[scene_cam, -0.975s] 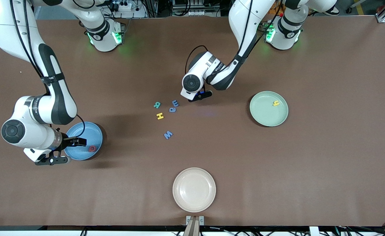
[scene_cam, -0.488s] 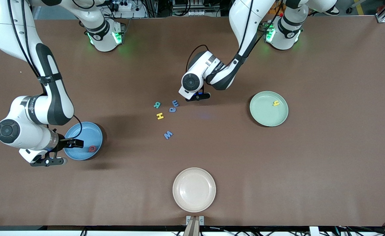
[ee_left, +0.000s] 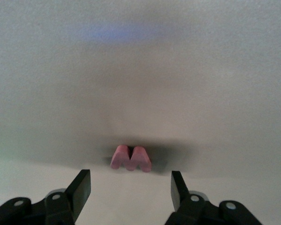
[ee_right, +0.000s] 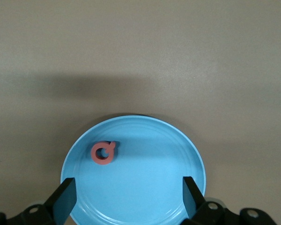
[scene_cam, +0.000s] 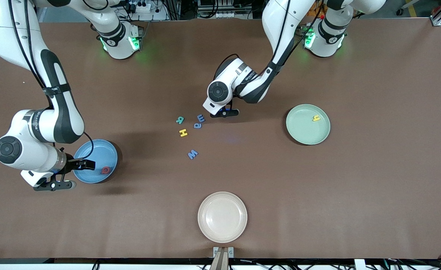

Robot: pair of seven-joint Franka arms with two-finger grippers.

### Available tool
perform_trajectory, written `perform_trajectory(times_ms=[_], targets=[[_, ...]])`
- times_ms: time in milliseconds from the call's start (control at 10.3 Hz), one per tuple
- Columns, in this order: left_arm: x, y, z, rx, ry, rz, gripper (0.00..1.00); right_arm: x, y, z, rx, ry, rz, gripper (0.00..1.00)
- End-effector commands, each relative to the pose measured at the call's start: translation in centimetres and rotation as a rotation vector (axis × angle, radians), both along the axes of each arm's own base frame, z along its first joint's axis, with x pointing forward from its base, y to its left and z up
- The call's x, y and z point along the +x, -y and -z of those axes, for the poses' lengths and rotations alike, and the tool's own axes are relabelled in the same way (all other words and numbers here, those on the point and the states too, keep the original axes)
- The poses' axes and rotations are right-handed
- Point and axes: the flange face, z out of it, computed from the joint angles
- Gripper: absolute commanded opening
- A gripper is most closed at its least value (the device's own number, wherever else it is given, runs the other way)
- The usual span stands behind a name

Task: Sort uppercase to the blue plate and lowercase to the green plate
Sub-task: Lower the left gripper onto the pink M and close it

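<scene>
My left gripper [scene_cam: 225, 112] is open, low over the table beside the letter cluster. In the left wrist view the small red w [ee_left: 131, 158] lies on the table just ahead of its open fingers [ee_left: 130, 183]; the front view hides it. My right gripper [scene_cam: 77, 174] is open and empty at the blue plate's [scene_cam: 92, 150] edge. The red Q [scene_cam: 106, 170] lies in that plate, as the right wrist view shows [ee_right: 103, 153]. The yellow h [scene_cam: 316, 118] lies in the green plate [scene_cam: 303, 129]. Teal R [scene_cam: 180, 120], yellow H [scene_cam: 183, 132], blue W [scene_cam: 192, 154], blue e [scene_cam: 197, 125] and the blue E-like letter [scene_cam: 201, 118] lie mid-table.
A cream-white plate [scene_cam: 222, 216] with nothing in it sits near the table's front edge. The brown table [scene_cam: 355, 187] is bare toward the left arm's end past the green plate.
My left gripper has shifted a little toward the letter cluster. My right gripper has stayed almost still at the blue plate's edge. The letters have not moved.
</scene>
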Motion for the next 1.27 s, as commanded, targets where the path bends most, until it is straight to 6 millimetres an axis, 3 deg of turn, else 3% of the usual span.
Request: perform_trajectory(times_ms=[0, 293, 780, 1170], targets=[[-0.4, -0.1, 0.7, -0.003, 0.015, 0.039, 0.77, 0.2, 0.4, -0.2, -0.007, 0.008, 0.002, 1.0], [-0.4, -0.2, 1.5, -0.005, 0.021, 0.034, 0.76, 0.2, 0.4, -0.3, -0.006, 0.008, 0.001, 1.0], [-0.7, -0.3, 1.7, 0.004, 0.01, 0.039, 0.49, 0.3, -0.2, -0.4, -0.001, 0.011, 0.006, 1.0], [-0.6, -0.4, 1.7, 0.0, 0.005, 0.049, 0.41, 0.7, -0.8, -2.5, 0.009, 0.038, 0.012, 1.0]])
